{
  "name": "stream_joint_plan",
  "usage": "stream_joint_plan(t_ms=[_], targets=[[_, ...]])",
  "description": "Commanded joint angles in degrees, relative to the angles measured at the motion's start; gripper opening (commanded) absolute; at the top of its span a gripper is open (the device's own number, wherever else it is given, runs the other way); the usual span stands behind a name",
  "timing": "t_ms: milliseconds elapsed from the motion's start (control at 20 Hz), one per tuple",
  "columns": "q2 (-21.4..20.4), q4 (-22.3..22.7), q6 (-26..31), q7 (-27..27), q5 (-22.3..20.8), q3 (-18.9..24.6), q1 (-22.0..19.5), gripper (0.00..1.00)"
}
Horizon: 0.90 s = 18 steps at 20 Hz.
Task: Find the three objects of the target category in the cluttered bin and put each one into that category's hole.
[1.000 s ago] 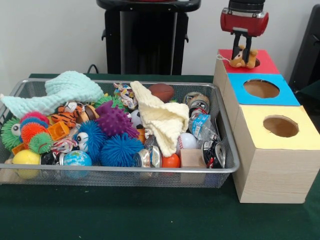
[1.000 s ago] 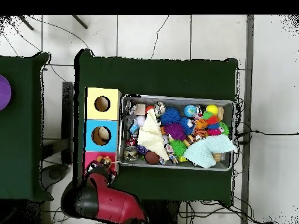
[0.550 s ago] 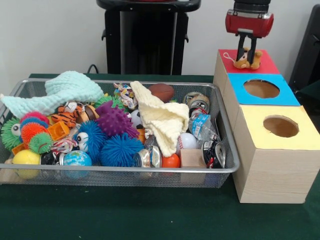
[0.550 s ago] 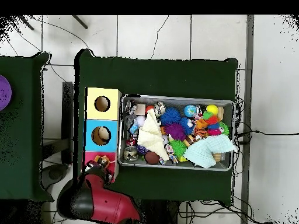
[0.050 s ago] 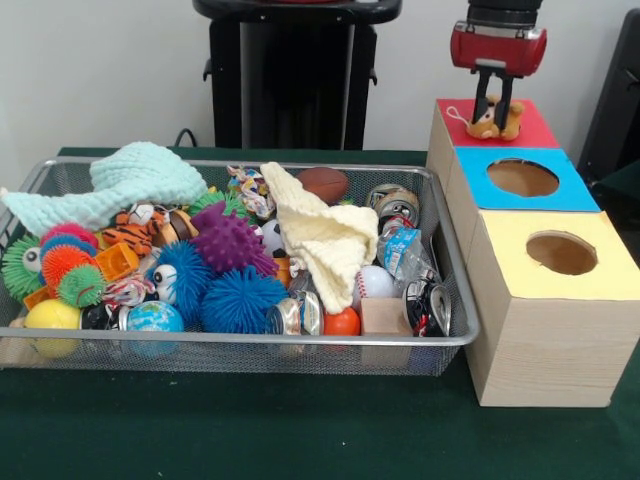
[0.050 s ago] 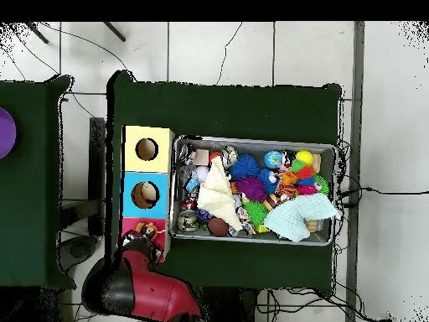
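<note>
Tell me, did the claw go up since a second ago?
No. In the front view the claw sits about as high above the red box top as a second ago, and the little toy animal now lies there.

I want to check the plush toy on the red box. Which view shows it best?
Front view: the toy sits on the red box under the end effector. Overhead shows only a small brown blob.

At the upper right of the front frame the tool (image 5: 496, 103) shows a glossy red housing under a black part, with two thin dark fingers (image 5: 482, 97), while the overhead frame shows a rounded red and black arm (image 6: 138, 289) at lower left.
</note>
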Motion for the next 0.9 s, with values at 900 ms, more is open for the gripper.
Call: stream_joint_plan(t_ms=[900], targets=[[15.64, 0.33, -11.16, 19.59, -0.76, 11.45, -2.69, 0.0]])
